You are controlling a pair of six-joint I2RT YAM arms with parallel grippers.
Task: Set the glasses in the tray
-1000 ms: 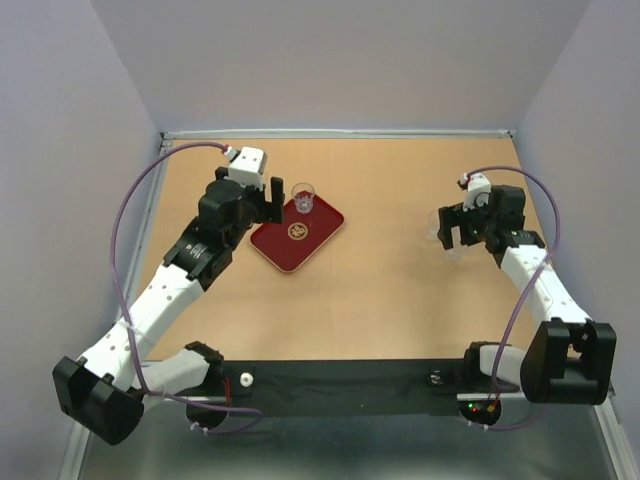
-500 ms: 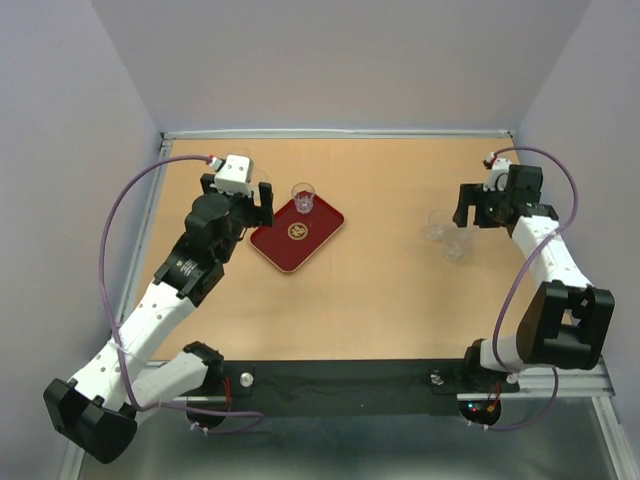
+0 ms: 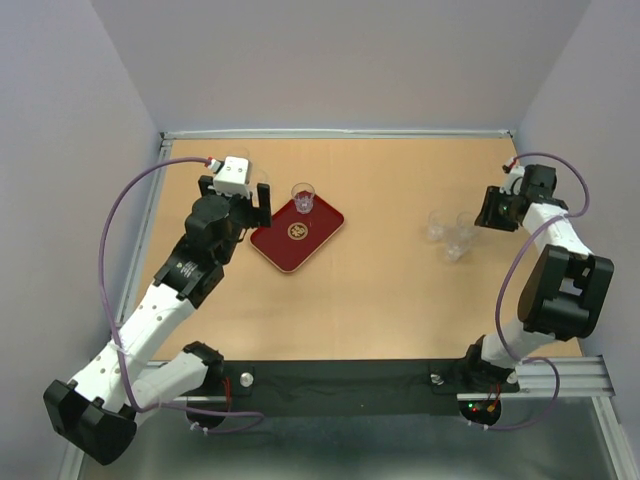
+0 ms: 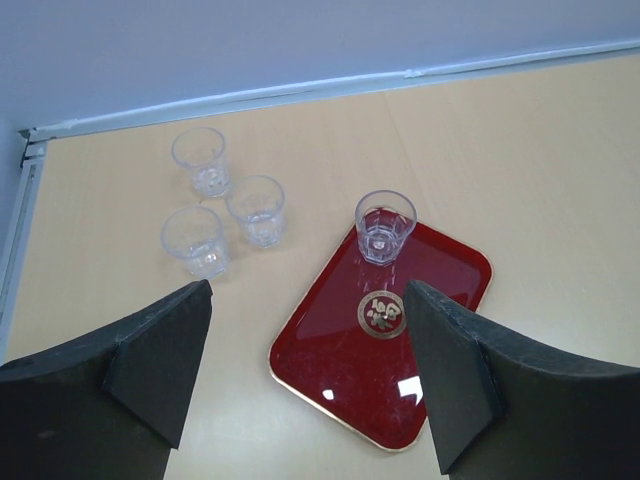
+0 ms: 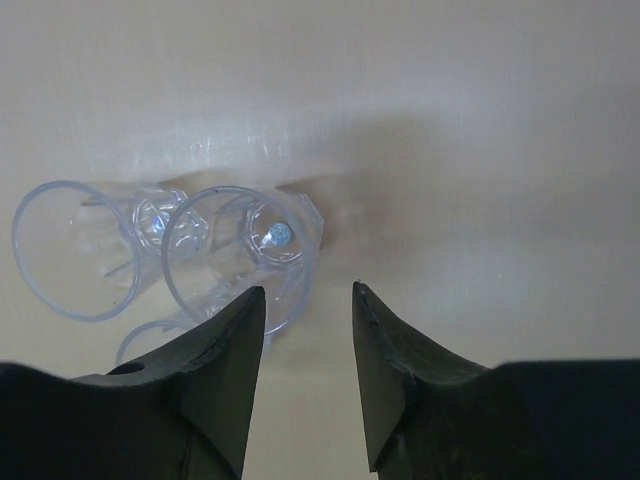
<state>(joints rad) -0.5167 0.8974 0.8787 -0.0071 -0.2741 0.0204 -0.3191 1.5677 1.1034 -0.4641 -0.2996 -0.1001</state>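
At the left, the left gripper [image 3: 236, 200] has backed off the tray [image 3: 283, 252] — jaws spread wide, empty — with one glass [image 3: 303, 196] upright on the tray's far corner. Rightward, three glasses [image 3: 447, 232] cluster; the right gripper [image 3: 490, 212] has withdrawn just beyond them, jaws narrowed yet apart.

Four glasses [image 4: 384, 225], one tray [image 4: 335, 372] and two robot arms [image 3: 165, 295] are in view.

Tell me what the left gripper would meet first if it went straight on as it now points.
Probably the tray, near its gold emblem: it lies right ahead of the open left gripper. The glass on the tray stands farther on, slightly aside. Depth is hard to judge.
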